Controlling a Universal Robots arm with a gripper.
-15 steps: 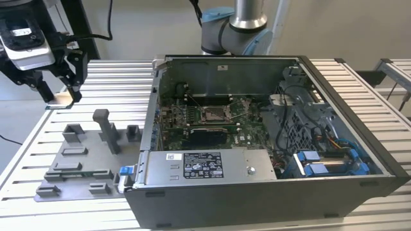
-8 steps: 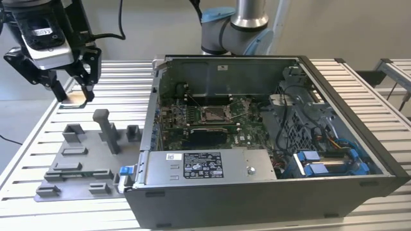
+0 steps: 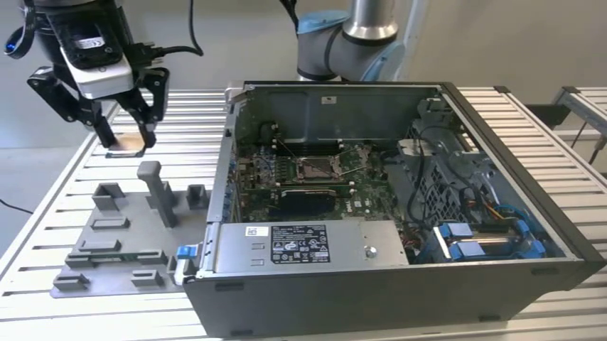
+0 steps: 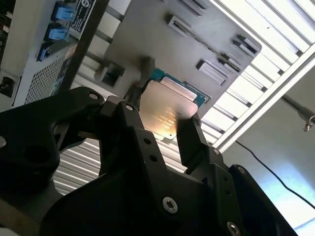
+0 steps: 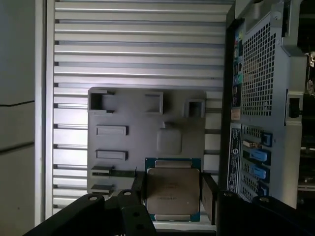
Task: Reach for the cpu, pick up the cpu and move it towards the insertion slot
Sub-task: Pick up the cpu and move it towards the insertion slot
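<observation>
My gripper [image 3: 124, 145] hangs in the air above the slatted table at the exterior view's left, shut on the cpu [image 3: 126, 150], whose tan top face shows between the fingertips. Both wrist views show the cpu [image 4: 166, 117] [image 5: 173, 191] as a flat square chip with a silvery top and green edge, clamped between the two black fingers [image 5: 209, 196]. The insertion slot [image 3: 316, 167] is a silver-framed socket on the green board inside the open computer case, well toward the exterior view's right of the gripper.
A grey fixture plate [image 3: 114, 234] with upright blocks lies on the table below the gripper. The open computer case [image 3: 399, 213] stands beside it, its near wall between gripper and socket. A second robot arm base [image 3: 356, 35] stands behind the case.
</observation>
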